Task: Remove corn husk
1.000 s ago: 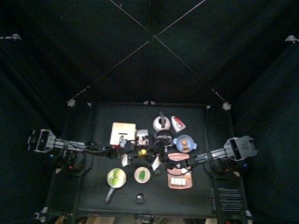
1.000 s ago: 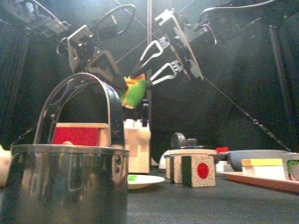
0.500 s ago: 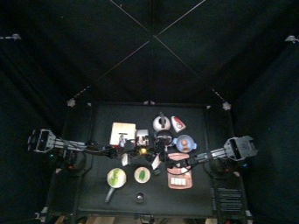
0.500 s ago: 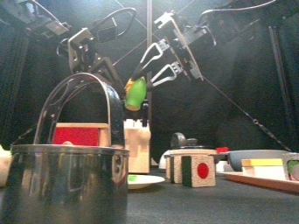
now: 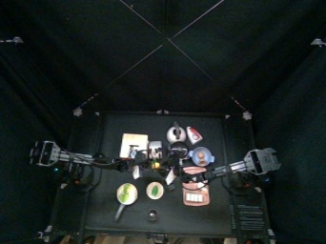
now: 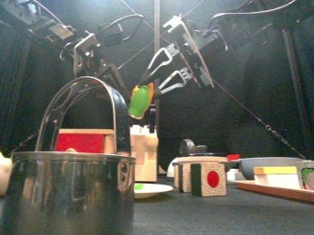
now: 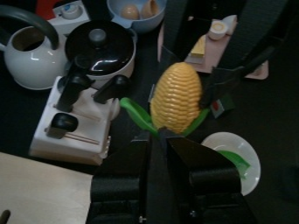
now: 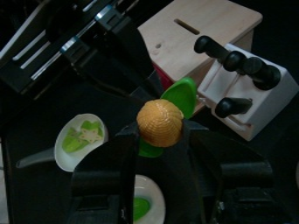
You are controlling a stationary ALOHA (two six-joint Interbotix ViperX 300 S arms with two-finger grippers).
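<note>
The corn hung in mid-air above the table, between the two grippers, so the step in hand looked like the peel itself: one arm steadying the cob while the other took hold of the corn husk. In the left wrist view the left gripper stood just below the cob, its jaws partly closed around the base where the green leaves flared out to either side; whether they pinched cob or leaf could not be told. In the right wrist view the right gripper sat behind the cob's rounded end, its jaws still open, with a green leaf curling up beside them. The next move probably called for the grippers to draw apart along the cob so the leaves strip off. The front view showed a green husk dangling under the arms, hiding most of the yellow kernels that both wrist views made plain; the top view gave the cluttered table but left the corn too small to pick out.
</note>
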